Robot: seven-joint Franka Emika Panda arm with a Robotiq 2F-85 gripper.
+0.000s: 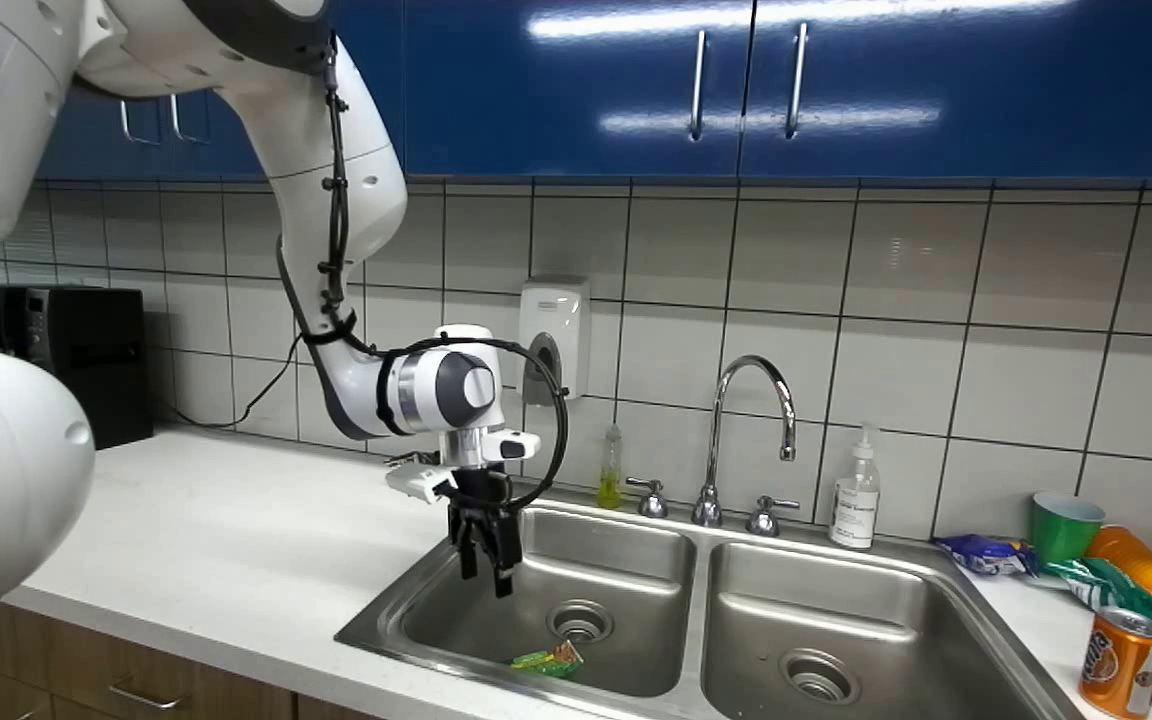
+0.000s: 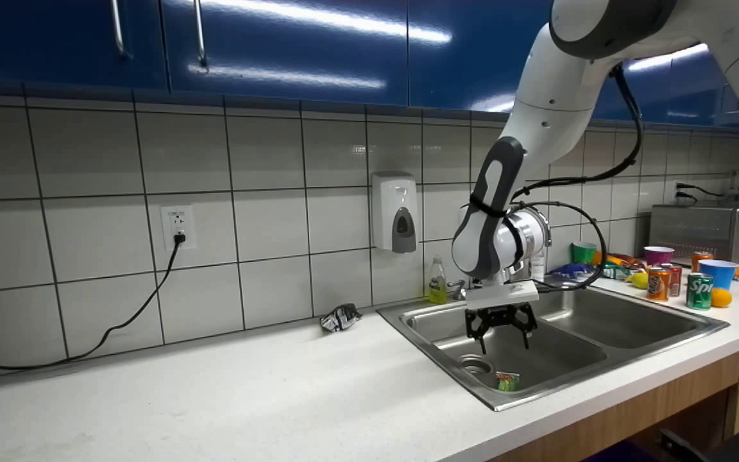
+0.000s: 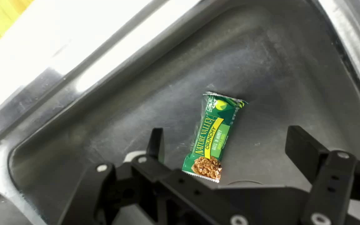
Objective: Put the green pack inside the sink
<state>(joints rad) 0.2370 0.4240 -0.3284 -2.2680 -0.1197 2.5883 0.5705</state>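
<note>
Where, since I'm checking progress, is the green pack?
In an exterior view, the green pack lies in the left basin of the sink, in front of its drain.

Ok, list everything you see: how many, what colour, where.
Sink: 1, steel, in white counter.
Green pack: 1, green, in one basin.
Drains: 2, steel, one per basin.
Faucet: 1, chrome, behind basins.
Handles: 2, chrome, flanking faucet.
Bottles: 2, yellowish, whitish, behind basins.
Dispenser: 1, white, tiled wall.
Outlets: 2, white, wall.
Cabinets: several, blue, overhead.
Drawers: several, brown, below.
Crumpled wrapper: 1, silver, counter.
Cups: at least 4, green, orange, purple, blue, counter.
Cans: 4, two orange, red, green, near cups.
Snack bags: several, mixed, near cups.
Fruit: 2, yellow, orange, near cans.
Microwave: 1, grey, counter.
Boxy machine: 1, black, counter.
Arm: 1, white, above sink.
Fingers: 2, black, open above basin.
</note>
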